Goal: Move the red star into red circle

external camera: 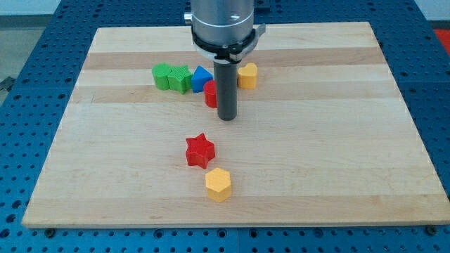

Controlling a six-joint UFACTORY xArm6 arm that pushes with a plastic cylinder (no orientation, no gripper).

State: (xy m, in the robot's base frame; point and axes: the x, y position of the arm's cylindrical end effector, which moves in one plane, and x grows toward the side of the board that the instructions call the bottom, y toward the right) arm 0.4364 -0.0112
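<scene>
Wooden worktop fills most of the view, resting on a blue perforated base; the arm's grey cylindrical housing enters from the view's top centre, and from it descends the dark rod; the end effector has no jaws to open or close, being this rod alone, and it holds nothing; its tip stands just to the view's right of the red circle block, contact between them uncertain. A row of blocks lies along the upper worktop: two green blocks, shapes unclear, a blue block, and a yellow block right of the rod; the red star lies well below the tip; a yellow hexagonal block sits just below the star.
</scene>
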